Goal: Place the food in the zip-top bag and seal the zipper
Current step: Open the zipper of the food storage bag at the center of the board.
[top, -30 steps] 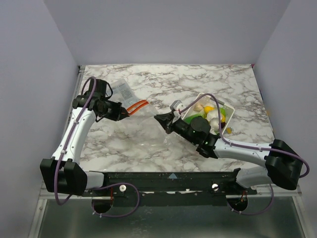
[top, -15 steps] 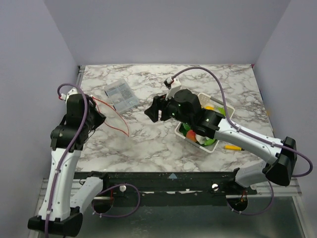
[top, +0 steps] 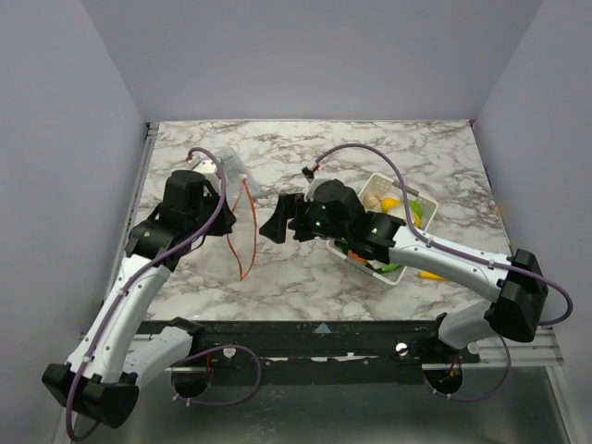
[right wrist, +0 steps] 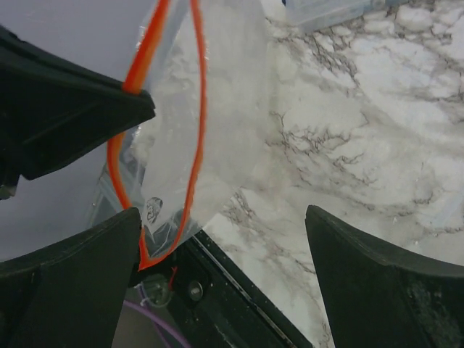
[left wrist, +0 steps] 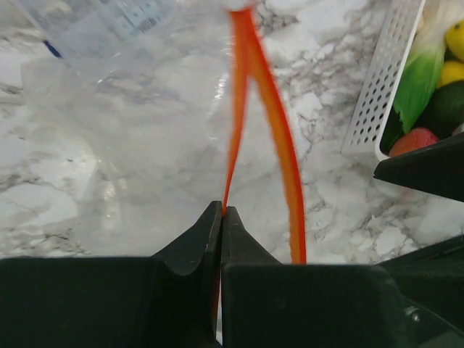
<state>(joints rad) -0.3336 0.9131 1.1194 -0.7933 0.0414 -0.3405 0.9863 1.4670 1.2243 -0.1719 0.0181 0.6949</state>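
Over the marble table (top: 435,148), left gripper (left wrist: 222,210) pinching the zipper (left wrist: 282,174) moved inward; right gripper (right wrist: 223,214) spread.

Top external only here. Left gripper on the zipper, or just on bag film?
Observer: On the zipper. Left wrist shows the left gripper shut on one strip of the zipper; the other strip runs free beside it.
Operator: Right gripper got the other strip?
Observer: No. Right wrist shows the right gripper wide open and gripping nothing, facing the open mouth of the bag.
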